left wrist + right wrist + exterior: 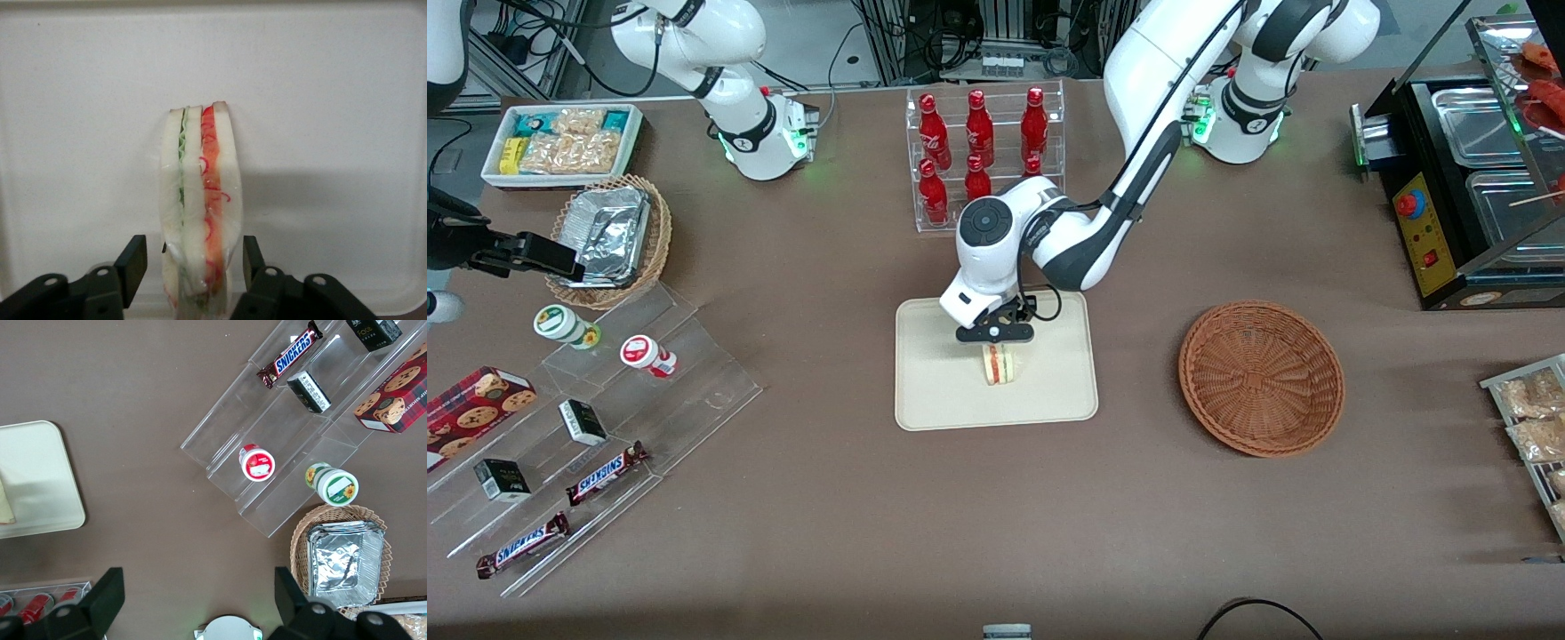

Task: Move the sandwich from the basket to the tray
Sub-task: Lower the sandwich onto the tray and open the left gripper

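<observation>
The small triangular sandwich (1000,364) of pale white bread, with red-orange and green filling layers showing along its edge, stands upright on the flat rectangular cream-beige tray (934,391) with rounded corners and a low rim, roughly at the tray's middle. In the left wrist view the sandwich (200,200) rises on edge from the pale tray surface (333,100), its clear wrapping glinting along the filling. The tool (997,335) of the working arm sits directly above the sandwich, over the tray; in the left wrist view the tool (192,263) has its two black fingers (133,257) standing on either side of the wedge's lower part, spread a little wider than the bread, with a narrow gap visible on each side, so they are parted and not pressing it. Beside the tray, toward the working arm's end of the brown counter (871,533), rests the round, shallow, reddish-brown woven wicker basket (1261,378), well apart from the tray and with nothing in it. Farther from the front camera than the tray stands a clear acrylic rack of red bottles (980,151).
</observation>
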### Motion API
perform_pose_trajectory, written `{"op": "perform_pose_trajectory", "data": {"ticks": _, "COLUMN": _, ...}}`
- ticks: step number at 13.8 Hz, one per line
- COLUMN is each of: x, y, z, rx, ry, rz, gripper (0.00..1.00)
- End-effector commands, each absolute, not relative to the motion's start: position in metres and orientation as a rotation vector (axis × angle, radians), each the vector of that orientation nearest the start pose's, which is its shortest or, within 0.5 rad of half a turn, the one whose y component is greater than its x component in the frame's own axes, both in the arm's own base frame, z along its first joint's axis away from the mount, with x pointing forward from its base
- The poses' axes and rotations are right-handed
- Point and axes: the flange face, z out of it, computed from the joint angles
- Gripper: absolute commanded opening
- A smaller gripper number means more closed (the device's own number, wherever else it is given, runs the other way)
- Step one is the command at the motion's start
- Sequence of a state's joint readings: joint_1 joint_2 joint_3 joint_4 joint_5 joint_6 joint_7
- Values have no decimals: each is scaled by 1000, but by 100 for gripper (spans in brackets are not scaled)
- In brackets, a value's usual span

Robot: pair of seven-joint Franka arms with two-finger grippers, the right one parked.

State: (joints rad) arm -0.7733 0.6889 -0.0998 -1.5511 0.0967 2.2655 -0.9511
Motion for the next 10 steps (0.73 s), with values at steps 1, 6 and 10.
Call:
{"op": "perform_pose_trajectory", "data": {"ticks": 1, "x": 471, "y": -531, "z": 308, "rx": -3165, "ry": -135, "rz": -120, "gripper": 99}}
{"op": "perform_pose_trajectory", "data": {"ticks": 6, "x": 494, "y": -466, "z": 433, "rx": -3127, "ry": -301, "rz": -137, "gripper": 99}}
{"op": "perform_pose_trajectory", "data": {"ticks": 10, "x": 513, "y": -382, "z": 517, "rx": -3090, "ry": -443, "rz": -128, "gripper": 99}}
